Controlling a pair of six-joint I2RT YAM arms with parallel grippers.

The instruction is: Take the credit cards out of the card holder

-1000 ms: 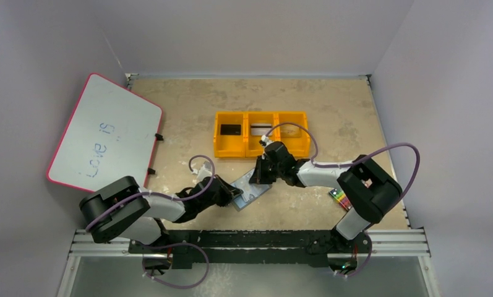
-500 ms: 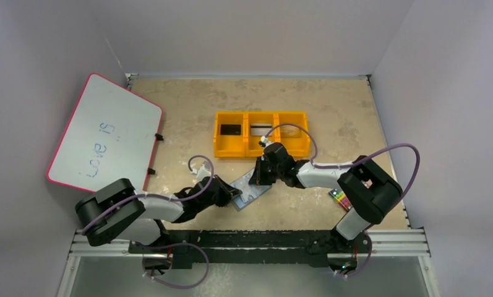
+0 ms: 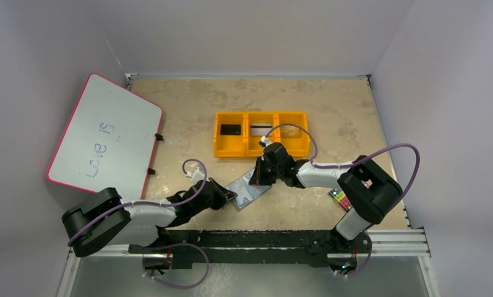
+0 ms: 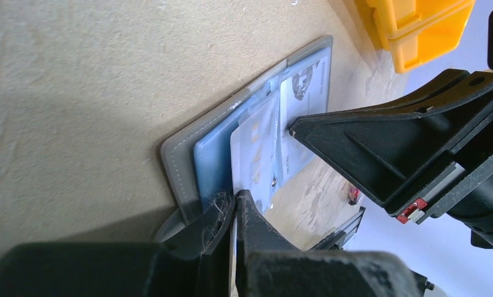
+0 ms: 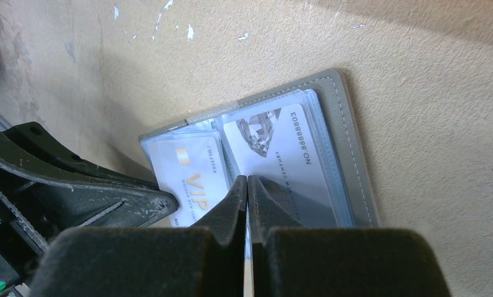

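The card holder (image 3: 251,189) lies open on the table, grey outside (image 5: 355,154) and pale blue inside. A pale card (image 4: 256,148) marked VIP (image 5: 191,176) sticks partway out of its near pocket. My left gripper (image 3: 232,197) (image 4: 237,197) is shut on that card's edge. A white card with a diamond print (image 5: 274,142) sits in the other pocket. My right gripper (image 3: 258,180) (image 5: 248,179) is shut, its tips pressing down on the holder beside the centre fold. A black card (image 3: 231,129) and a silver one (image 3: 260,129) lie in the yellow bin.
The yellow three-part bin (image 3: 231,150) stands just behind the holder, its corner visible in the left wrist view (image 4: 417,31). A whiteboard (image 3: 104,133) leans at the far left. A pack of crayons (image 3: 338,197) lies by the right arm's base.
My left arm has drawn back toward the near left, its gripper shifting slightly away from the holder with the pale card. The right arm has stayed put.
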